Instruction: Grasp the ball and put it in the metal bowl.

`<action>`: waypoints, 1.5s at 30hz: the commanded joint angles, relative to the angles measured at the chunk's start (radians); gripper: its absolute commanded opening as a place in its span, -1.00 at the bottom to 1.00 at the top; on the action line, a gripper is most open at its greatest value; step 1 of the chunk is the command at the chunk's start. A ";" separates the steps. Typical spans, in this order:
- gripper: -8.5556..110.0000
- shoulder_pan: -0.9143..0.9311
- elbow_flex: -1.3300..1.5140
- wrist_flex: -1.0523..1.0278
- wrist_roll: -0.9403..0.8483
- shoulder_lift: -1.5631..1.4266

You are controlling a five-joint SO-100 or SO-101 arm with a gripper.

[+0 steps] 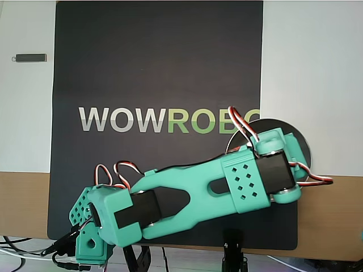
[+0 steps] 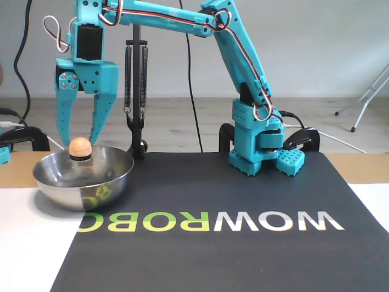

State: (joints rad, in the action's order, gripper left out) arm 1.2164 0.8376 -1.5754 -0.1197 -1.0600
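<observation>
Where the fixed view looks across the surface [image 2: 24, 255], a white sheet sits at the left, a black mat [image 2: 243, 201] printed WOWROBO fills the middle, and a wood strip runs behind; beyond lie a pale floor and a plain wall. At the left of that view the metal bowl [image 2: 83, 182] stands at the mat's edge, half on the white sheet. The ball [image 2: 80, 147] appears at the bowl's far rim, on a small dark thing; whether it rests inside I cannot tell. Above it the teal gripper [image 2: 78, 141] hangs with its fingers [image 2: 99, 118] spread apart, tips level with the ball's middle and either side of it, most likely holding it. Just right of the bowl a black stand with springs [image 2: 135, 91] rises, then the arm's base [image 2: 255, 143] on the mat's far edge.

From overhead, the arm [image 1: 198, 192] covers most of the bowl [image 1: 303, 146], hiding ball and fingers; only this view shows a small dark bar [image 1: 31, 57] on the white sheet at the left. The mat's middle and near side lie open.
</observation>
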 commanded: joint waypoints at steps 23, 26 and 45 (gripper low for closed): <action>0.00 -0.002 -0.037 0.003 0.003 -0.006; 0.00 -0.002 -0.035 0.003 0.003 -0.006; -0.01 -0.002 -0.035 -0.005 0.003 -0.006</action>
State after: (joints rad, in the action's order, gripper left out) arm 1.2164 0.8376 -1.5754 -0.1197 -1.0600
